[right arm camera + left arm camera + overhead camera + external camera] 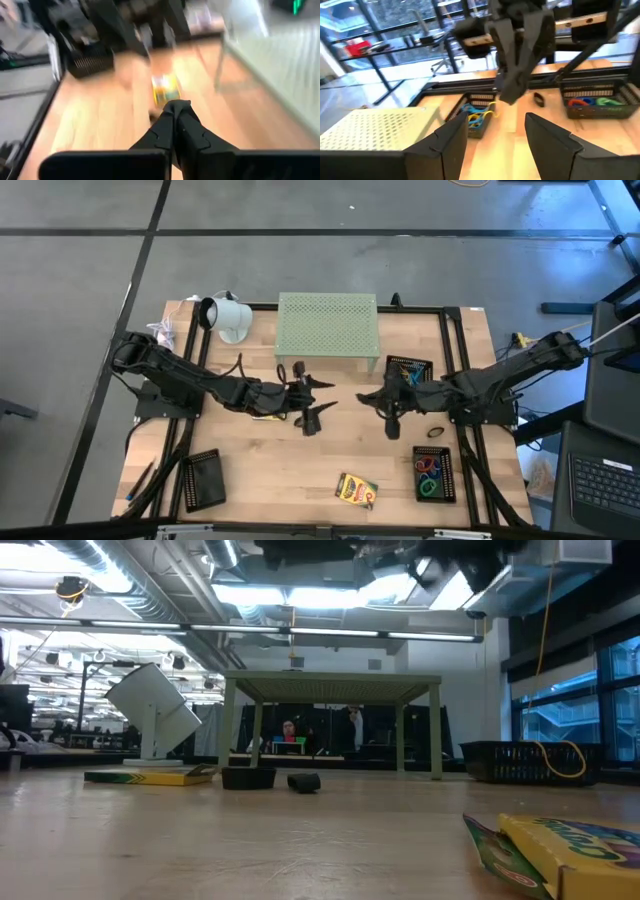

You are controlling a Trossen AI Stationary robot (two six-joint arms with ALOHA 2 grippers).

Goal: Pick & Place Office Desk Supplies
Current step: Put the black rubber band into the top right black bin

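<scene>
Your left gripper (318,402) has its jaws wide and empty, your right gripper (378,401) is pinched shut (holding nothing), so they could bump mid-counter.

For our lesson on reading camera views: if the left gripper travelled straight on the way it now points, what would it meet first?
Probably the right gripper. The left gripper, fingers open, points across the table's middle at it, and the left wrist view shows that dark arm straight ahead. Their relative heights are unclear.
</scene>
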